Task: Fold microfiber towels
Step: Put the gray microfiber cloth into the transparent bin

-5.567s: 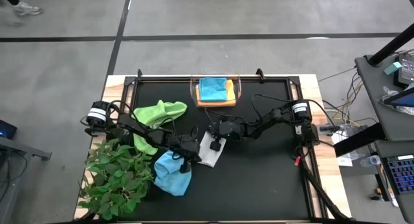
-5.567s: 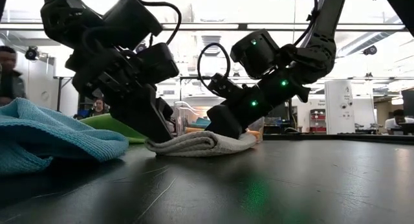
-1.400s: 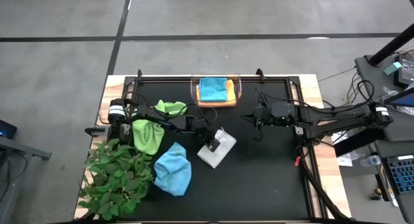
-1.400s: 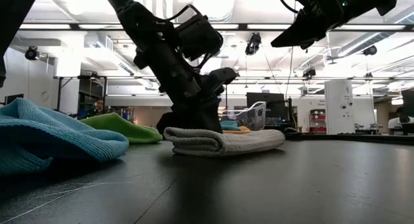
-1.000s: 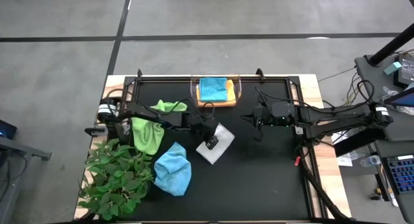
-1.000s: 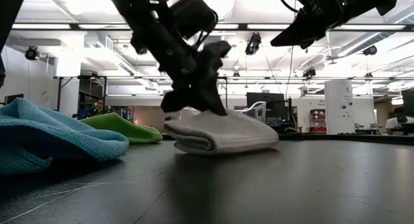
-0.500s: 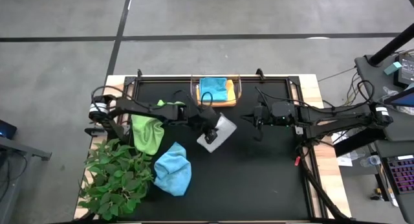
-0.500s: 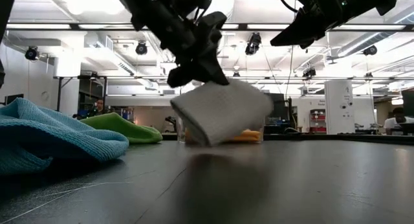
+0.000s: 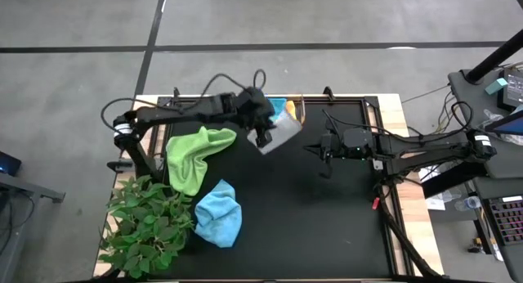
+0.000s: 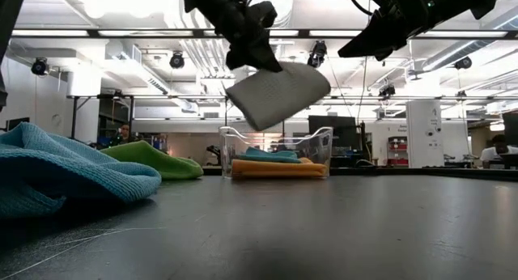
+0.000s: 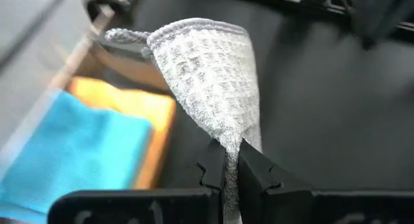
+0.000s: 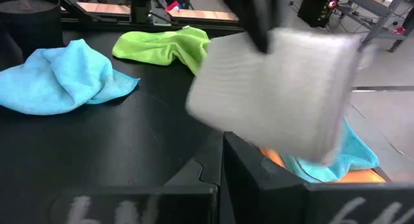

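The left hand (image 9: 263, 138) grips the folded grey-white towel (image 10: 278, 95) by its edge, aloft just before the clear bin (image 10: 275, 142). The right hand (image 9: 314, 150), clenched empty, hovers well apart above bare desk (image 9: 327, 226).

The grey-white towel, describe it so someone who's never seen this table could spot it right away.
Start at the clear bin on the black table's far edge. Just before it, the left gripper holds a folded grey-white towel in the air: the only pale cloth, and the only one off the table.

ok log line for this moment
left gripper: shut on folded grey-white towel, in the air by clear bin | right gripper: shut, waiting above table
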Controlling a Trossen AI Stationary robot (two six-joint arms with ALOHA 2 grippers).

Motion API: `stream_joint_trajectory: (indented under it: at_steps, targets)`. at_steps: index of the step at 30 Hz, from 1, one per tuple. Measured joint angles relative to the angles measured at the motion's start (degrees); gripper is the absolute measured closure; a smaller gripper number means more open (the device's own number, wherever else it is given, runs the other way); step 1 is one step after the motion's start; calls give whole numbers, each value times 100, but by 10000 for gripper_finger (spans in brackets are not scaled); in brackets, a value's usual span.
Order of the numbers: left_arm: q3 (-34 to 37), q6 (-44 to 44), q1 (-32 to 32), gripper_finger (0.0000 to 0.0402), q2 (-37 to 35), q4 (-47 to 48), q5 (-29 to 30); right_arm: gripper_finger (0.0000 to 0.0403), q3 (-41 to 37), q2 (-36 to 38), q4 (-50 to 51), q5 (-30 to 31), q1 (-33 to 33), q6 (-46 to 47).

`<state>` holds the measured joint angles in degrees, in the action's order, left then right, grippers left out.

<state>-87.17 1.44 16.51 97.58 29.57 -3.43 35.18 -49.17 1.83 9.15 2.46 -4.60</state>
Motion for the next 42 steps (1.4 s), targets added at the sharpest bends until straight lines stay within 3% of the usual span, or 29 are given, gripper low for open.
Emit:
stream_joint_trajectory:
  at_steps: [6,14,21,36,42]
  targets:
    - [-357,-1025,700,401,48,9,-293,394,0,0,0,0,0,0]
    - [-599,-1541,1607,401,250,1,-1059,394,0,0,30,2,71,4]
    - [-1025,-1584,2129,401,867,146,-2312,394,0,-1,94,4,283,7]
    - [-3471,-2739,2500,401,2646,2770,-2366,394,-105,-9,102,4,559,7]
    - [-3827,-3043,2501,401,2956,3095,-2571,394,-159,-9,98,0,691,7]
